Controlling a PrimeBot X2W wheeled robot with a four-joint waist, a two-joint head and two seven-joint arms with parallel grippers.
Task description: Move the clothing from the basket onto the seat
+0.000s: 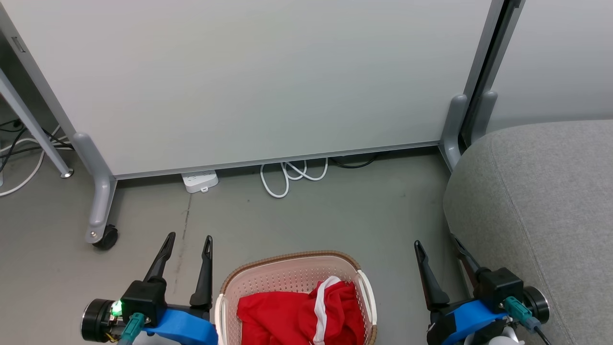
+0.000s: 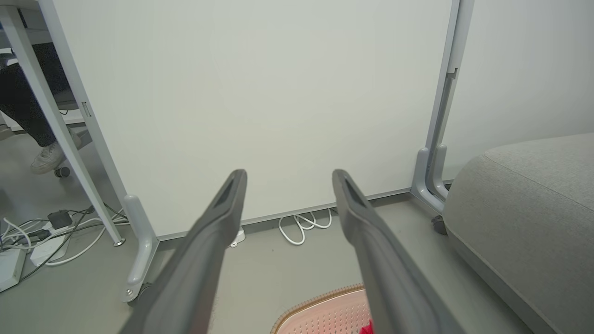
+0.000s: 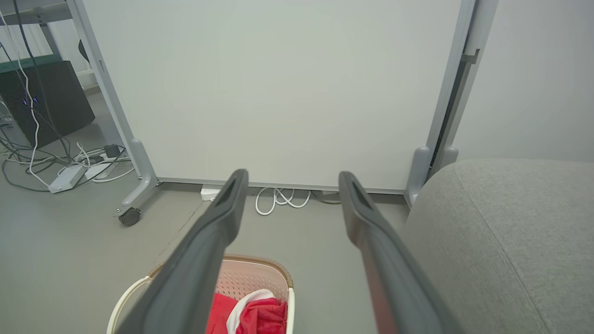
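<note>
The left gripper [image 1: 189,236] hangs just left of the basket [image 1: 287,259]. Its 2 jaws are spread wide with nothing between them, tips pointing away from the robot. The right gripper [image 1: 435,239] hangs right of the basket, posed the same, spread and empty.

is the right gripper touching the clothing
Apart. The head view shows bare floor between the right gripper and the clothing in the basket.
</note>
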